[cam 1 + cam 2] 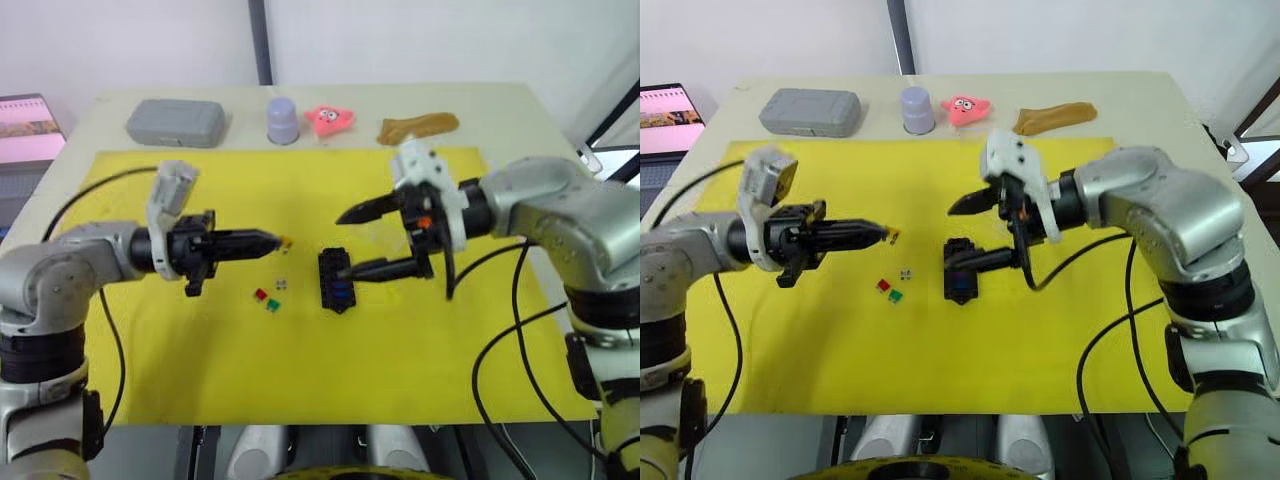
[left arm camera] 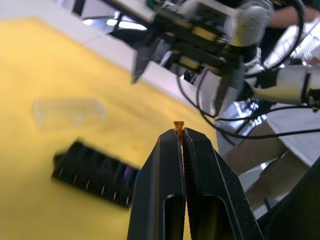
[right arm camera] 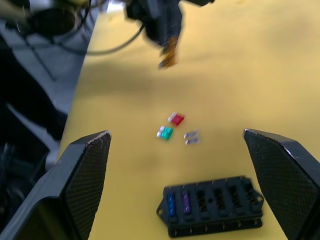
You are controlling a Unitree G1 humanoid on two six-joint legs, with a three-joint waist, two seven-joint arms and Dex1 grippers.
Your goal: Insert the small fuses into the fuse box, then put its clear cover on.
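A yellow mat [image 1: 200, 350] covers most of a pale desk [image 1: 500, 105]. Near the mat's middle lies the black fuse box [image 1: 335, 279], with a blue and a purple fuse already seated at one end. The right gripper [image 1: 345, 243] hangs over the box with its jaws spread wide. The left gripper [image 1: 270, 239], jaws pinched shut, holds a small yellow fuse [image 1: 286, 242] above the mat, beside the box. Red [image 1: 261, 294], green [image 1: 272, 304] and grey [image 1: 281, 284] fuses lie loose on the mat between the left gripper and the box. The clear cover [image 2: 68, 112] rests on the mat just beyond the box. Along the desk's far edge sit a grey case [image 1: 176, 122], a lilac cup [image 1: 283, 120], a pink toy [image 1: 329, 120] and a brown piece [image 1: 417, 126].
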